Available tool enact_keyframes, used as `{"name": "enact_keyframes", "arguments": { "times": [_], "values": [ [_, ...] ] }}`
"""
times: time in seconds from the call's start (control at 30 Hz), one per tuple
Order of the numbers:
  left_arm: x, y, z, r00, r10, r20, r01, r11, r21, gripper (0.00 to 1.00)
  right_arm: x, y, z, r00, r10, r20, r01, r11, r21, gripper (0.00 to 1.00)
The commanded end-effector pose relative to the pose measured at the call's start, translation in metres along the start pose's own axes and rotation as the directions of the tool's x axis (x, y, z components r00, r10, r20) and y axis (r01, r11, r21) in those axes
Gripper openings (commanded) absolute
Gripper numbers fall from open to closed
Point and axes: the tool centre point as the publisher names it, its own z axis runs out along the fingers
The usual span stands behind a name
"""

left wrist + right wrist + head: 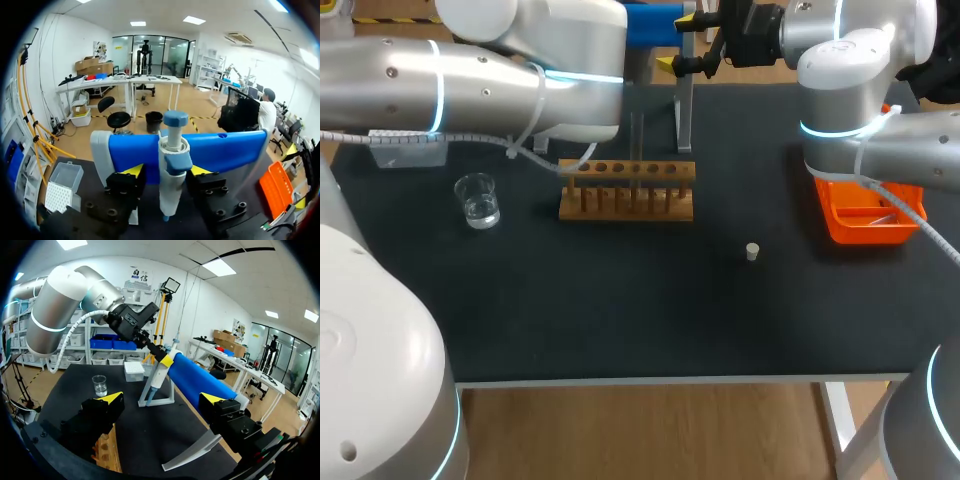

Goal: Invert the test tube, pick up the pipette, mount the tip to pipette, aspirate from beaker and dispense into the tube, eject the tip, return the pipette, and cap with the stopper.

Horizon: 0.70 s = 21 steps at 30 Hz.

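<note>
Left claw [166, 171]: wide, astride pipette [171, 187]. Handling: centre on pipette, close squarely, lift straight up. Right claw [162, 399]: wide, empty, near pipette.

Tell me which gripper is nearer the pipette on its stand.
Left. The left gripper has the pipette between its open fingers at the blue stand. The right gripper is open, back from it, near the right end of the stand.
</note>
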Motion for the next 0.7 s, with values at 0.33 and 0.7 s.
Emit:
{"name": "enact_keyframes", "arguments": {
  "times": [0.33,0.7],
  "values": [
    [0.005,-0.007,-0.010,1.000,-0.005,-0.004,0.005,1.000,0.006,1.00,-0.001,0.000,-0.001,1.000,0.000,-0.002,0.000,1.000,0.000,1.00],
    [0.012,-0.020,-0.046,1.000,-0.002,0.004,0.001,0.997,0.071,1.00,-0.001,0.000,-0.001,1.000,0.000,-0.002,0.000,1.000,0.000,1.00]
  ]
}}
